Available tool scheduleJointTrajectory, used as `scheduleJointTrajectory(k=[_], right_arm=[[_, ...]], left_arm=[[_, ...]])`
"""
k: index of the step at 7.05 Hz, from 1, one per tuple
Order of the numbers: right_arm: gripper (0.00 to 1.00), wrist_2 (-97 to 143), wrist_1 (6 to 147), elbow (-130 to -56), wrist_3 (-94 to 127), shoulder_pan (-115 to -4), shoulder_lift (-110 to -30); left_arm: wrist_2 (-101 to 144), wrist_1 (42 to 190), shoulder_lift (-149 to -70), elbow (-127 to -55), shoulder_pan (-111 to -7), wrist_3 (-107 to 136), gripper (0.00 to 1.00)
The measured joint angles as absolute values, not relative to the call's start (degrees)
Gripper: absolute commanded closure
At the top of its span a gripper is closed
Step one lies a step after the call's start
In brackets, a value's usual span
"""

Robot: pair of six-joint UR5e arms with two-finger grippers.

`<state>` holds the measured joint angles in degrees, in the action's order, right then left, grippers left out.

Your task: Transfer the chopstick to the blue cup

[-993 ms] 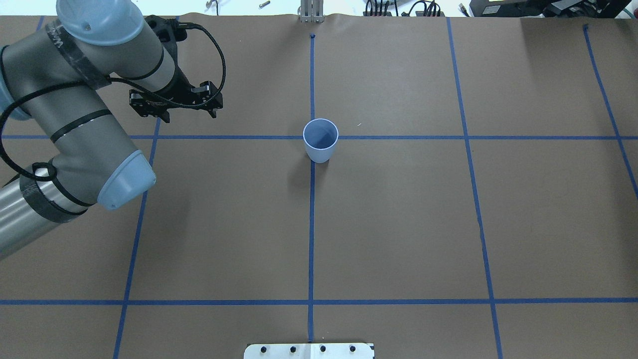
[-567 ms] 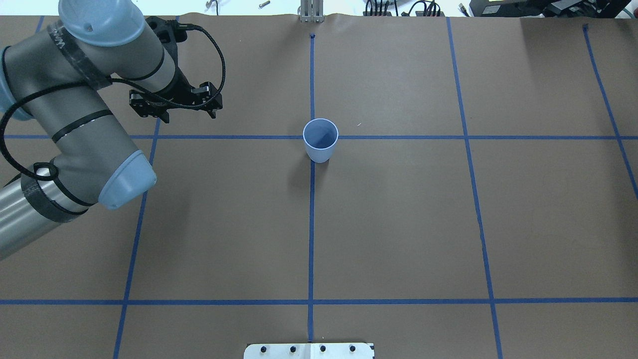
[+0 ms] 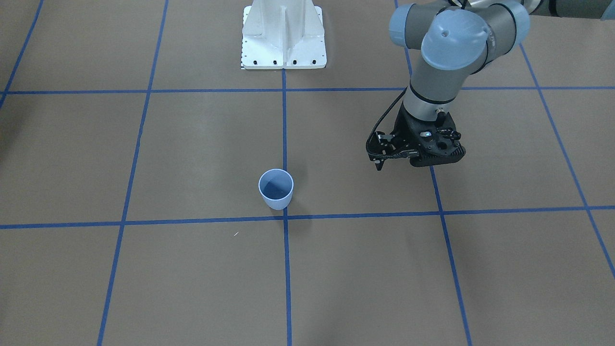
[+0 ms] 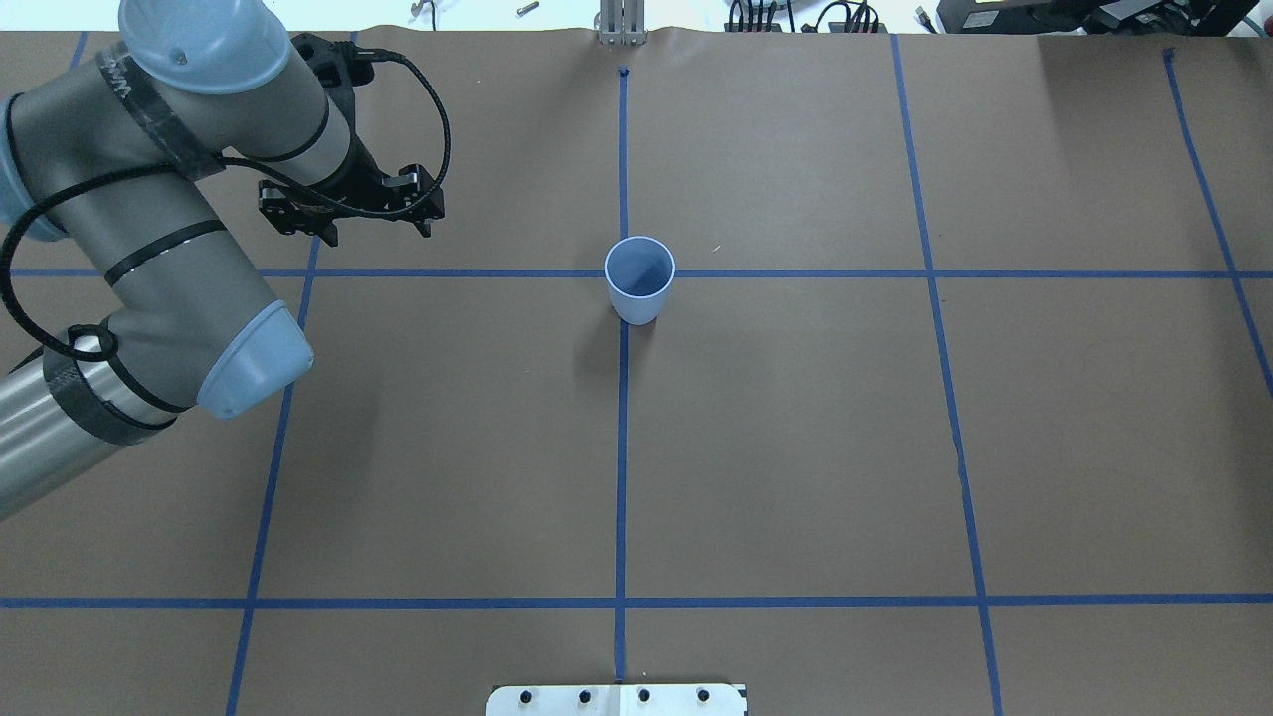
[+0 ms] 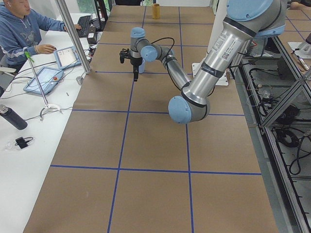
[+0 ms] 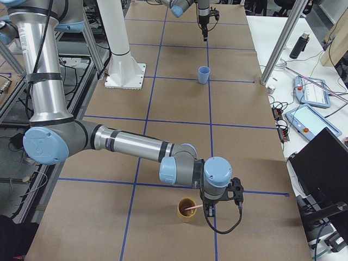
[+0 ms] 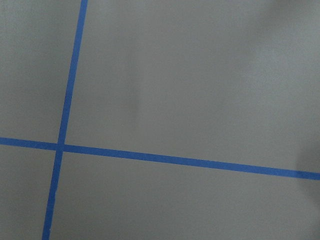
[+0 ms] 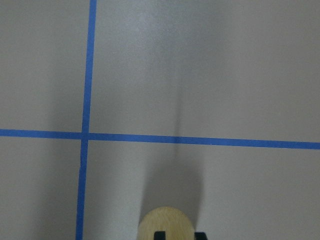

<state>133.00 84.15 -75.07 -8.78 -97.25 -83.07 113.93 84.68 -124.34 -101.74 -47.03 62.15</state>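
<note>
**Right arm at the tan cup; chopstick not yet lifted**

- Chopstick (image 6: 191,206) stands slanted in the tan cup (image 6: 186,212) at the near end of the tabletop (image 4: 796,447) in the right side view. Its top end leans toward 3 o'clock, at the right gripper (image 6: 210,208).
- Right gripper sits just beside the cup, at the cup's 3 o'clock. Jaws: narrow and closing. The wrist camera shows only two dark tips at its bottom edge, against a tan round shape.
- Blue cup (image 4: 639,279) is upright and looks empty, on a tape crossing mid-table, well apart from the tan cup.
- Left gripper (image 4: 376,233) hangs over the tabletop at the blue cup's 10 o'clock, jaws wide and holding nothing.

Judgement on the step in hand:
- Take the chopstick near its raised end, above the rim, jaws square across it.
- Draw it out along its own slant. A sideways pull would likely tip the light cup.
- Carry it high, then lower it tip-first into the blue cup's mouth, which is narrow for a long stick.

Surroundings and obstructions:
- White robot base plate (image 3: 283,36) at the table's edge.
- Blue tape lines (image 4: 622,477) in a grid.
- Operator (image 5: 22,31) seated at the side bench with tablets, and a dark bottle (image 5: 11,117).
- Nothing lies on the run between the two cups. The left arm, near the blue cup, looks the only thing likely to crowd the drop.
</note>
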Motion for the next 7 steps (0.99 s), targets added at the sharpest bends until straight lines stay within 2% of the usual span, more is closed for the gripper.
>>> scheduleJointTrajectory(k=[1,4,7], right_arm=[[1.00,133.0,84.1,-75.1,-8.8,-97.2,-83.1],[1.00,133.6,84.2,-76.1,-8.8,-97.2,-83.7],[1.00,135.1,85.1,-82.8,-8.8,-99.3,-85.9]], left_arm=[[113.9,84.7,-124.4,-101.8,-47.0,62.1,0.01],[113.9,84.7,-124.4,-101.8,-47.0,62.2,0.01],[113.9,84.7,-124.4,-101.9,-46.9,62.4,0.01]])
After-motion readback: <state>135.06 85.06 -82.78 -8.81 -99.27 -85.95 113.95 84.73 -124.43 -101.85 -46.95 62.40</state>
